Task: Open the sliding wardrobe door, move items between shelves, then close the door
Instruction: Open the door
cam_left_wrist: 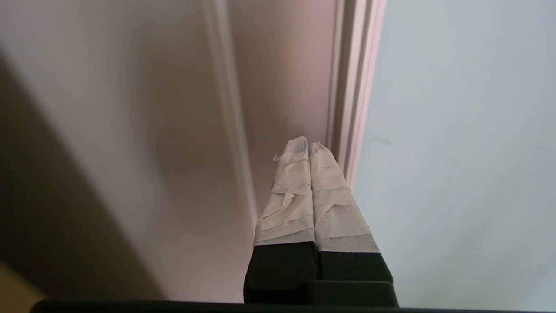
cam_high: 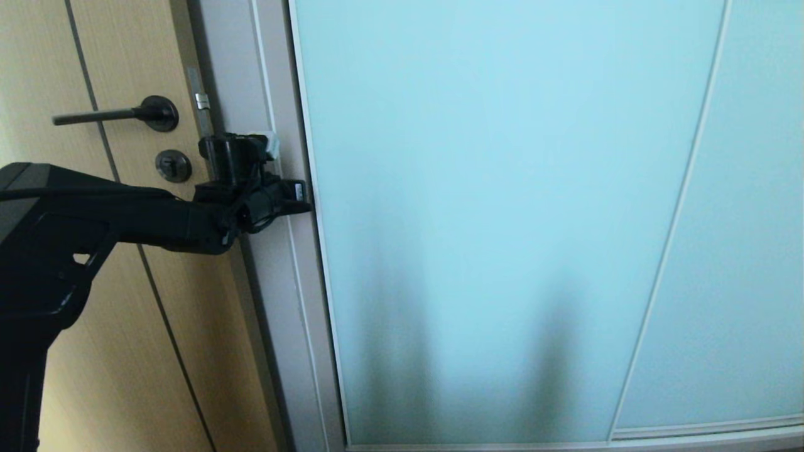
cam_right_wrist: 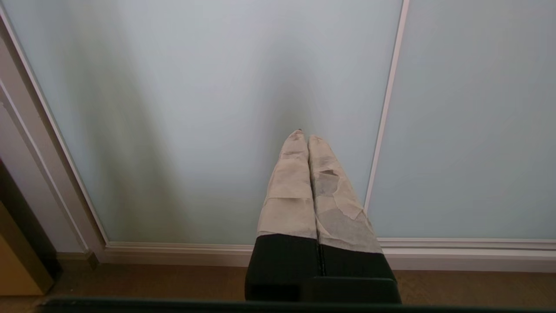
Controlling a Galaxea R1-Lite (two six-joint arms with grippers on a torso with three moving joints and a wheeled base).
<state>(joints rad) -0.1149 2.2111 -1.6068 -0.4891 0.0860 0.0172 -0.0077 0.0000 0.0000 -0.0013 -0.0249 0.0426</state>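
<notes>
The sliding wardrobe door [cam_high: 502, 220] is a big pale blue-green glass panel with a thin light frame. It fills most of the head view and it is pulled all the way across, so nothing behind it can be seen. A second glass panel [cam_high: 741, 251] sits to its right, with a thin strip between them.

The left arm reaches in from the left side. Its left pincer [cam_high: 301, 198] is up at the left edge of the sliding door, right by the grey-white wardrobe frame [cam_high: 276, 263]. In the left wrist view the left pincer [cam_left_wrist: 308, 145] has its two taped fingers [cam_left_wrist: 289, 191] pressed tight together with nothing between them. The tips point at the narrow groove where the frame meets the glass. I cannot tell if they touch it.

The right pincer [cam_right_wrist: 304, 137] is not in the head view. Its own camera shows it low down, near the wooden floor [cam_right_wrist: 173, 280], pointing at the lower part of the glass door. Its taped fingers [cam_right_wrist: 289, 187] are squeezed together too and hold nothing.

Left of the wardrobe is a light wooden door [cam_high: 125, 351] with a black lever handle [cam_high: 113, 114] and a round black lock [cam_high: 173, 166] under it.
</notes>
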